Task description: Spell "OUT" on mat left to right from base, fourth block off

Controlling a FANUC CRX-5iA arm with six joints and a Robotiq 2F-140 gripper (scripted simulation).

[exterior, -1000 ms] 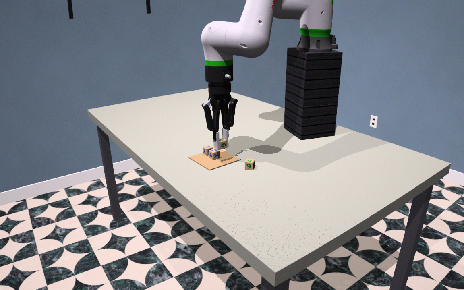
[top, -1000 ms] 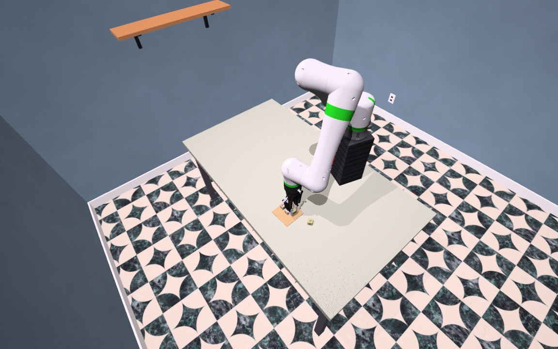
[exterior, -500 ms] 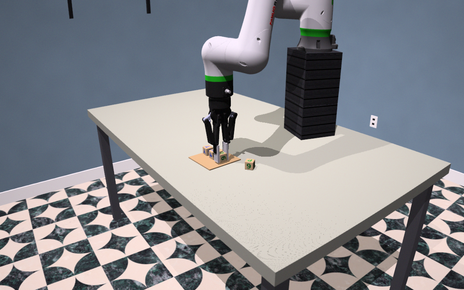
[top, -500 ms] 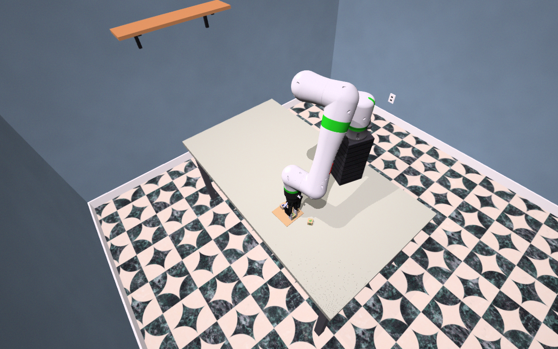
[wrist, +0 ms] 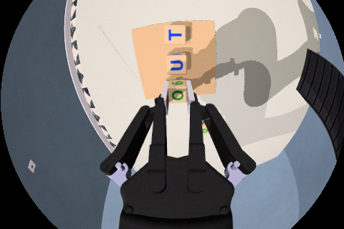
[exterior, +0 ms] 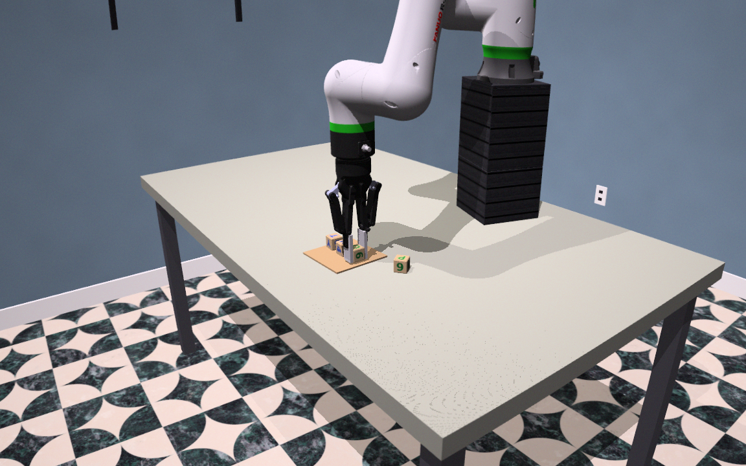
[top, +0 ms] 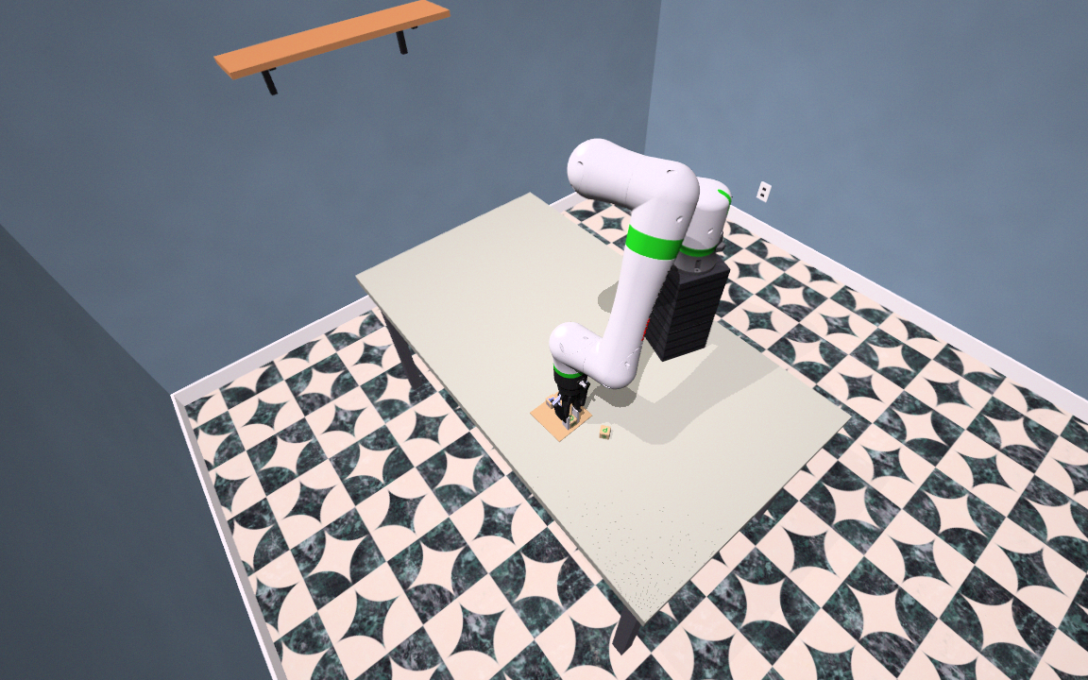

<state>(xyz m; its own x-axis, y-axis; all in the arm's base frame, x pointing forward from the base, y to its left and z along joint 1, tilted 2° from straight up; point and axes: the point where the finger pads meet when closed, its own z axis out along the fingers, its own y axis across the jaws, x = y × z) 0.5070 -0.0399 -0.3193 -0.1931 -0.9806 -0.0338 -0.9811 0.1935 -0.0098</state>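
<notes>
My gripper (top: pixel 571 420) (exterior: pixel 357 254) (wrist: pixel 177 87) is shut on the O block (exterior: pixel 359 255) (wrist: pixel 177 95), low at the near part of the tan mat (top: pixel 560 433) (exterior: pixel 336 268) (wrist: pixel 152 55). Its top face shows a green O, with a 6 on one side. Whether its underside touches the mat cannot be told. The U block (exterior: pixel 339 248) (wrist: pixel 176 65) stands flat on the mat, beside it. The T block (exterior: pixel 333 242) (wrist: pixel 175 35) stands beyond the U. The three make a nearly straight row, O, U, T as seen from the base. The fourth block (top: pixel 604 432) (exterior: pixel 401 264) lies off the mat.
The black base stand (top: pixel 688 313) (exterior: pixel 500 150) (wrist: pixel 322 89) stands at the table's (top: pixel 480 279) (exterior: pixel 480 324) far side. In the wrist view, the fourth block (wrist: pixel 205 129) is mostly hidden behind a finger linkage. Arm shadows fall across part of the mat and the table.
</notes>
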